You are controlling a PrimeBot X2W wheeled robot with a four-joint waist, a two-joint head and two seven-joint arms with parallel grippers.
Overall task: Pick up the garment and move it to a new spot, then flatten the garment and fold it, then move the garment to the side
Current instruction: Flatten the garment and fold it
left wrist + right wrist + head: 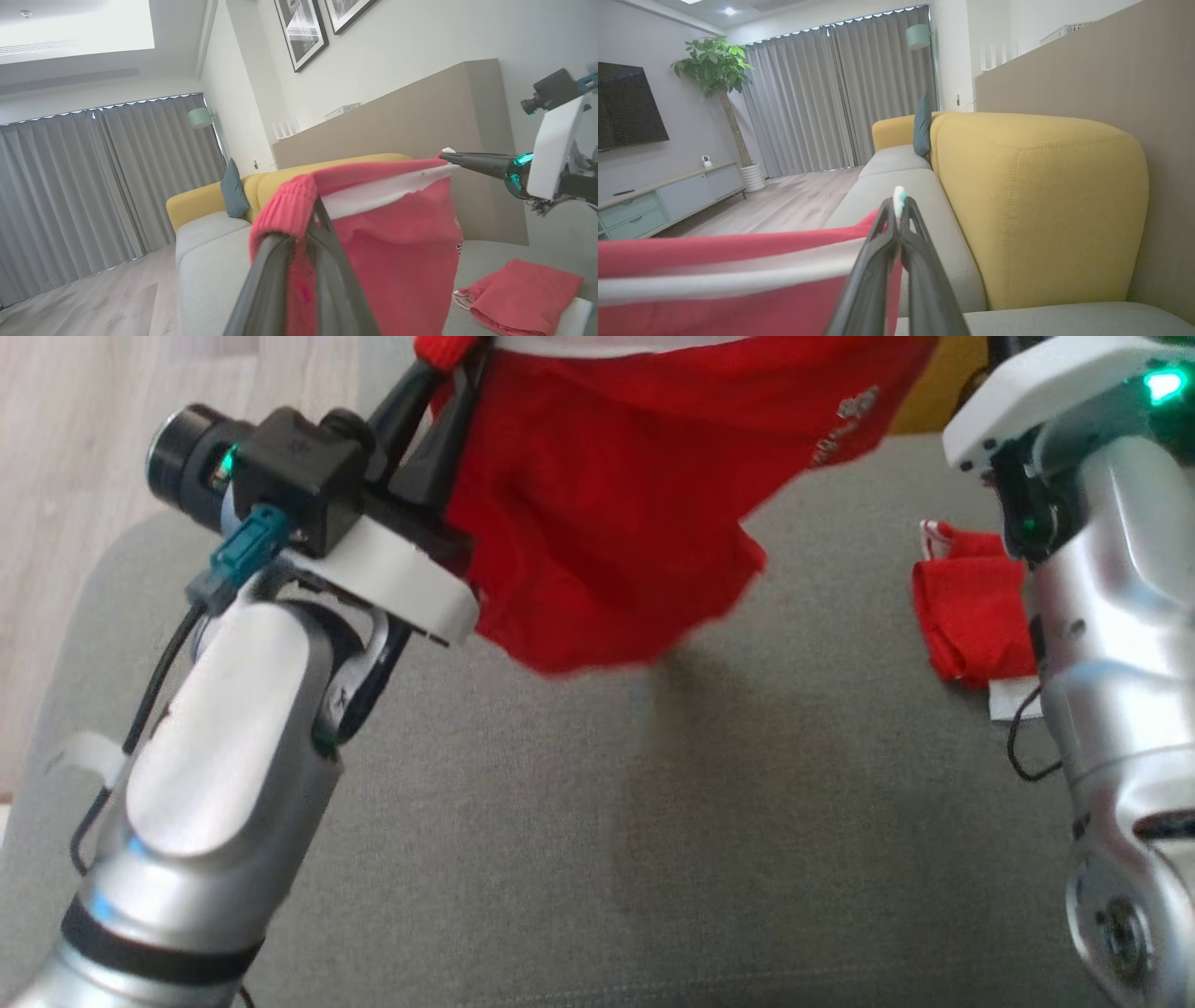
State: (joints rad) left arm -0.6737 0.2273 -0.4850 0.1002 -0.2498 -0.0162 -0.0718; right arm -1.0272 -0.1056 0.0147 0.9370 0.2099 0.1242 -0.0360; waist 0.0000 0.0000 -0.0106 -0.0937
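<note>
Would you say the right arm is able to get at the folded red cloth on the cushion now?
Probably not: the right hand is shut on the hanging red garment, which the left hand also grips. The folded cloth lies uncovered close by.

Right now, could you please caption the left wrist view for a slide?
Left gripper and right gripper hold a red garment spread above the grey sofa seat, a second red garment nearby.

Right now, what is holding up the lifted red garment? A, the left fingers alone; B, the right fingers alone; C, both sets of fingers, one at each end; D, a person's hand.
C: the left fingers pinch one end of the red garment, the right fingers pinch the other, and it hangs above the sofa seat.
</note>
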